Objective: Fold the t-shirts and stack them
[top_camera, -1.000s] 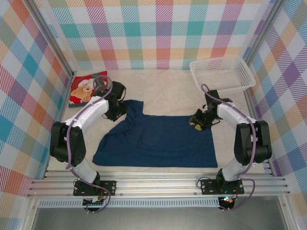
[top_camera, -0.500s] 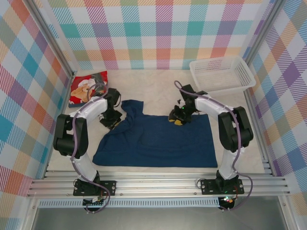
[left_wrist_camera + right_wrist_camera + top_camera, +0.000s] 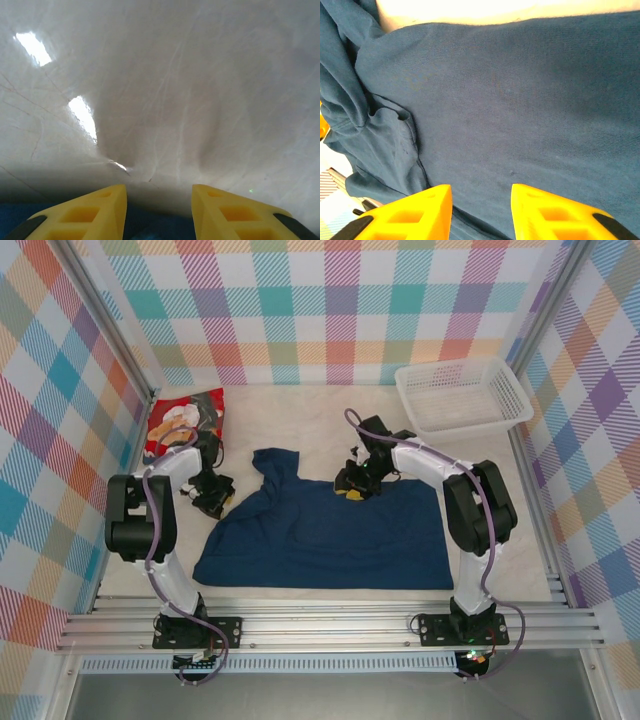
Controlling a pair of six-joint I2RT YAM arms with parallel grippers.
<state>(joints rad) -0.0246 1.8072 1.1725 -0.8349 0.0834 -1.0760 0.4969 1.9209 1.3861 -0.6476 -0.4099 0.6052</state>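
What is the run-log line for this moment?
left gripper: open, at navy shirt edge | right gripper: open, over navy shirt | red shirt: far-left corner

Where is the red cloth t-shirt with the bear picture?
Top view: the red cloth t-shirt lies at the far left table corner, beyond the left claw.

The 2 arms reach forward, left end effector (image 3: 212, 498) and right end effector (image 3: 352, 485) parted.
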